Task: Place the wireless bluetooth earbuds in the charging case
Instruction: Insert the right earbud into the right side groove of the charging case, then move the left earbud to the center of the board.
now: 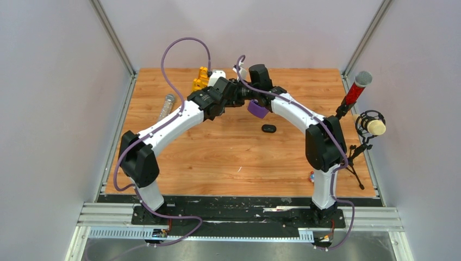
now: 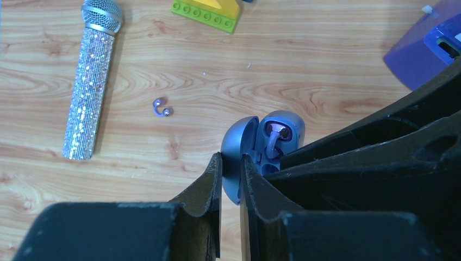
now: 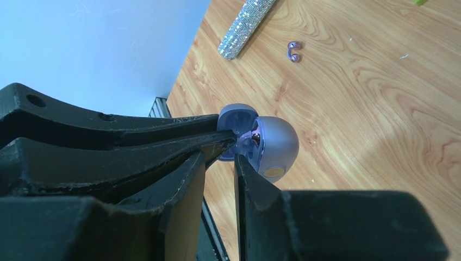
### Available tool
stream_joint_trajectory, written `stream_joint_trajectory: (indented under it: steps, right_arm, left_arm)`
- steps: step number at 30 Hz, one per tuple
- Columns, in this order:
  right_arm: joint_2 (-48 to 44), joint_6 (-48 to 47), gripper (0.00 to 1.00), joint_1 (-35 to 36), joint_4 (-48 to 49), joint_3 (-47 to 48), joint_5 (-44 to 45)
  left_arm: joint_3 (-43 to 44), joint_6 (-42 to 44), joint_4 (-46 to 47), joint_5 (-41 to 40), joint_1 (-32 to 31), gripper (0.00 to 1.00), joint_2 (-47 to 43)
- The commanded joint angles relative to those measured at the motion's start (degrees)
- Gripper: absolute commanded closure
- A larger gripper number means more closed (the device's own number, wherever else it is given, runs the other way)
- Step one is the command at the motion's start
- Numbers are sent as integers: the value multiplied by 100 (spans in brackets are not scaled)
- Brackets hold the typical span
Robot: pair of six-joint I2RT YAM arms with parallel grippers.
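Open charging case [image 2: 239, 141]: lid pinched in left gripper [image 2: 231, 163]; right gripper [image 3: 220, 163], narrow, at its base; grip unclear.

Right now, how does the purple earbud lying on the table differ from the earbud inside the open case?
The loose earbud lies on the table near the glitter microphone; the seated earbud sits in the open blue-grey case. The loose earbud shows whole; the seated earbud is partly hidden by the case, which the left end effector grips. Both look glossy purple.
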Motion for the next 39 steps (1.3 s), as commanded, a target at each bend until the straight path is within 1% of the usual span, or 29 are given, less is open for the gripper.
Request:
stream_joint_trajectory:
  steps: [1,5,9,12,15,18,20,22,23,24,30,33,34,36,38,39]
  right_arm:
    - [-558,-548,72,-115,303,-190,-130]
    - [-851,-1423,69,-390,-169,-556,-72]
    - [-943,-1982,68,-682,-678,-763,-332]
    - [-1118,-2390,68,-803,-853,-1003,-414]
    - [-1284,-2676,67,-805,-857,-1209,-366]
    - [-1109,-2646,66,-752,-881,-1068,-459]
    - [-821,-2636,66,-622,-991,-778,-466]
    - [-375,-2625,66,-452,-1074,-413,-391]
    - [-153,-2595,66,-367,-1095,-201,-352]
    - [74,-2571,65,-272,-1122,124,-287]
    - [1624,-2598,59,317,-1483,1924,7]
    - [2226,-2772,54,632,-1518,2682,144]
    - [2409,-2864,53,740,-1516,2875,285]
    - [2732,-3087,46,938,-1497,3253,539]
    - [3036,-3304,42,1096,-1407,3518,813]
    - [3152,-3397,40,1130,-1316,3605,948]
  left_arm:
    - [-105,67,416,-59,-71,91,-422]
    - [-258,176,544,-161,-71,91,-603]
    - [-328,277,634,-294,-64,91,-691]
    - [-358,483,733,-539,-16,90,-749]
    - [-525,731,982,-670,239,90,-898]
    - [-685,1084,1208,-657,613,90,-1145]
    - [-852,1361,1390,-598,910,90,-1365]
    - [-1148,1663,1772,-562,1287,90,-1659]
    - [-1396,1739,1854,-544,1377,89,-1781]
    - [-1514,1913,1990,-383,1570,90,-2020]
    - [-2587,2699,2433,-151,2229,90,-3096]
    - [-3267,3245,2689,-253,2359,90,-3638]
    - [-3407,3313,2752,-236,2413,90,-3742]
    - [-3636,3364,2774,-224,2462,90,-4028]
    - [-3788,3275,2661,-22,2592,90,-4277]
    - [-3830,3182,2578,154,2761,90,-4413]
